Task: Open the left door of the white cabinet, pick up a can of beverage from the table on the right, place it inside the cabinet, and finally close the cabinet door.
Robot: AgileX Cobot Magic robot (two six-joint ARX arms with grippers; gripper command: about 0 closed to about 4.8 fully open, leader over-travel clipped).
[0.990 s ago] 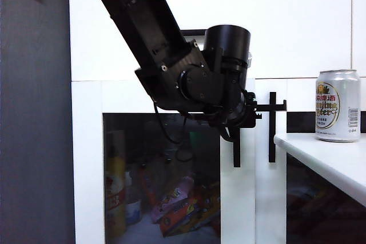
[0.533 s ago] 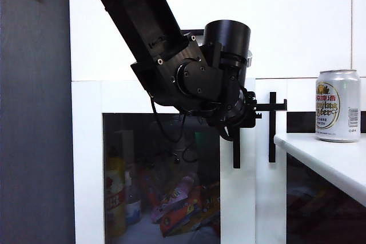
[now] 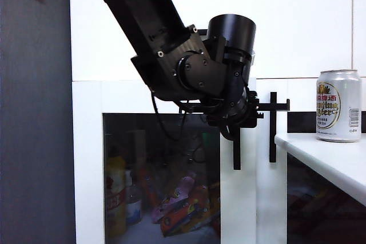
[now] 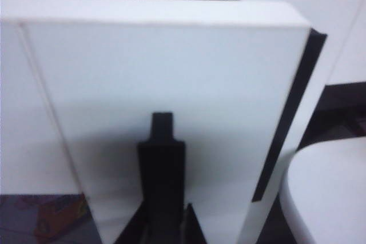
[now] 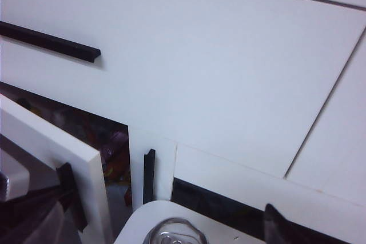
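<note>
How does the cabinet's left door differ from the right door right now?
The left door is swung ajar; the right door sits shut. The left gripper clamps the left door's handle; the right door's handle is free. The handles run along facing edges. Both doors are white-framed with dark glass. The right gripper hangs open above the table.

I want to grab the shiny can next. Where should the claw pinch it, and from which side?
Probably around the middle of the can of beverage, across its round body. It stands upright near the edge of the table, so coming in level from the open front looks easiest. The right claw is open; both fingertips show. The left claw is shut on the left door's handle.
</note>
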